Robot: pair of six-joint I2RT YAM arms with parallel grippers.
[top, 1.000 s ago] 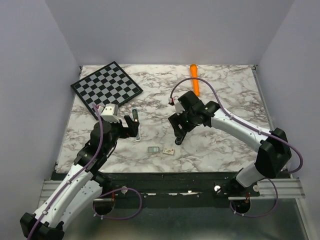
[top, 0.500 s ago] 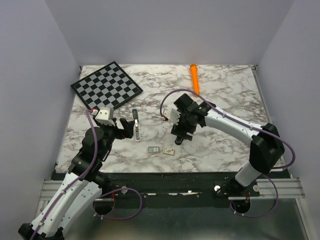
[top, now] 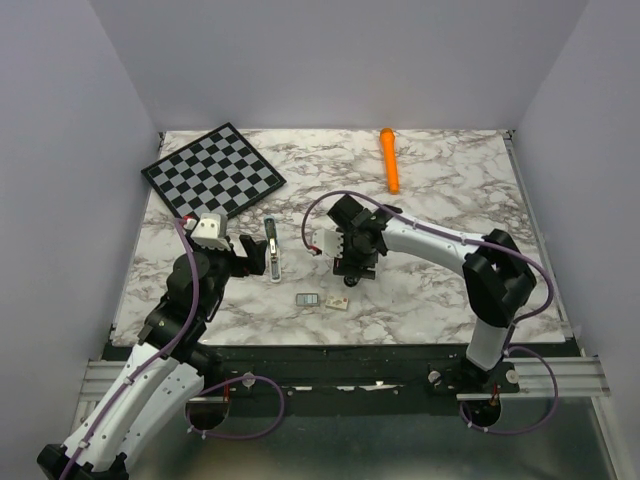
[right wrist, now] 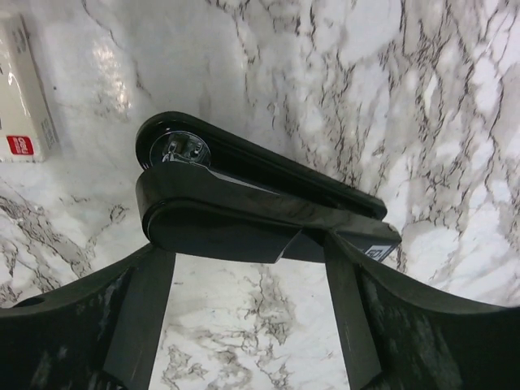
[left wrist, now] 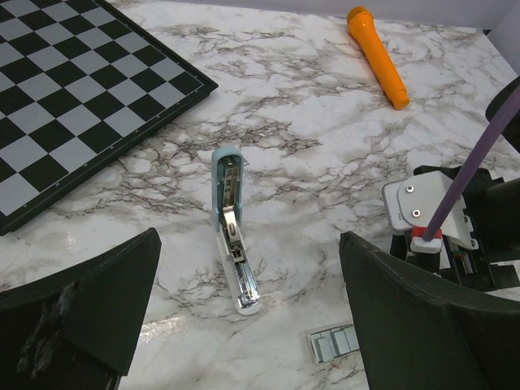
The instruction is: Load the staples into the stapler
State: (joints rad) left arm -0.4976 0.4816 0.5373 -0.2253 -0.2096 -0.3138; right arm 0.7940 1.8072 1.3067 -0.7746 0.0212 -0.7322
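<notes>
Poised over the stapler [right wrist: 268, 183] with right gripper [right wrist: 248, 248] spread wide, left gripper [left wrist: 248, 244] gaping idle. Next, likely: prising it open, then fetching the staples [left wrist: 333, 343].

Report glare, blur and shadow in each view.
Top external: even, soft light, with only faint shadows under both arms and nothing blurred. Left wrist: the marble table and staples are crisp, while its own fingers are dark and show little detail. Right wrist: there is bright glare on the marble at upper left and a sheen along the black stapler; the near fingers are dark and soft.
</notes>
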